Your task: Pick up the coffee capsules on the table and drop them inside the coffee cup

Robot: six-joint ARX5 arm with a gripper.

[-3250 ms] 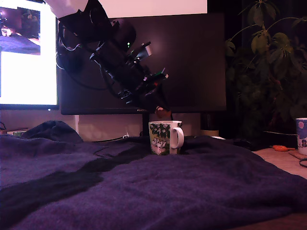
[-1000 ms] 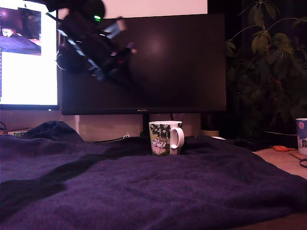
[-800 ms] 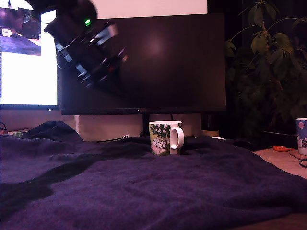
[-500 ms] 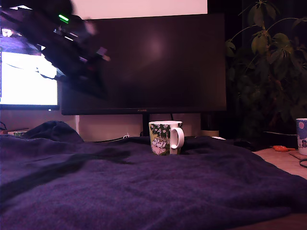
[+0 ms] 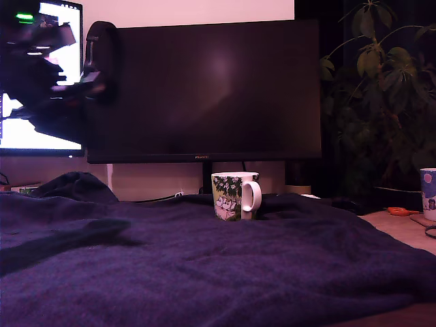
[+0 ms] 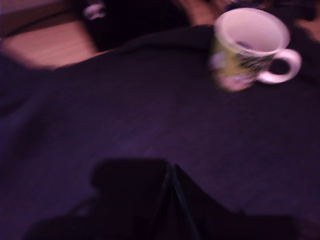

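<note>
The coffee cup [image 5: 235, 195], white with a green leafy print and a loop handle, stands upright on the dark blue-purple blanket [image 5: 204, 266] covering the table. My arm [image 5: 48, 82] is a motion-blurred dark mass high at the exterior view's left, far from the cup. In the wrist view my gripper [image 6: 170, 172] shows as two dark fingers meeting along a thin line, shut with nothing between them, well short of the cup [image 6: 247, 47]. No coffee capsules show on the blanket [image 6: 125, 110]. The cup's inside is too blurred to read.
A large black monitor [image 5: 211, 88] stands behind the cup, with a lit screen [image 5: 20, 136] beside it. A leafy plant [image 5: 381, 88] fills the right. A pale blue cup [image 5: 428, 193] and an orange object [image 5: 400, 211] sit on bare wood [image 5: 409, 231]. The blanket bunches up [image 5: 75, 187].
My arm has swung from just above the cup up and away to the exterior view's left. The copper capsule seen at its fingertips over the cup no longer shows.
</note>
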